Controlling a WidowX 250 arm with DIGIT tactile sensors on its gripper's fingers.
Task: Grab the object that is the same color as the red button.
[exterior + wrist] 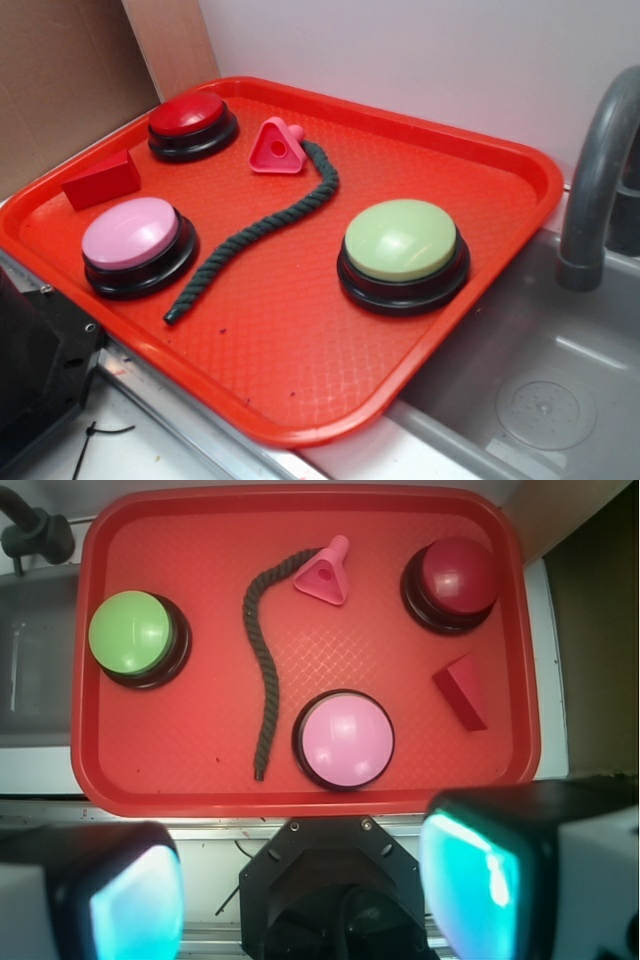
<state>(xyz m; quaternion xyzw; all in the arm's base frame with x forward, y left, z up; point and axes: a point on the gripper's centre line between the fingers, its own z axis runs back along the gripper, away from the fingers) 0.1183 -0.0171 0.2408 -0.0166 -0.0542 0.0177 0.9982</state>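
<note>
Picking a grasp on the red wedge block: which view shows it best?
Wrist view: the red wedge block is seen from above, full outline, clear of the red button. Exterior shows it obliquely near the tray's edge.

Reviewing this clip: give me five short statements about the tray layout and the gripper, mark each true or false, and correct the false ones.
1. The red wedge block lies between the red button and the pink button, near the tray edge. True.
2. The rope is draped over the green button. False: it lies flat on the tray, apart from that button.
3. The gripper is shut on the wedge. False: its fingers stand apart, off the tray, holding nothing.
4. The pink triangular piece has a hole. True.
5. All three buttons share one colour. False: red, pink, green.
</note>
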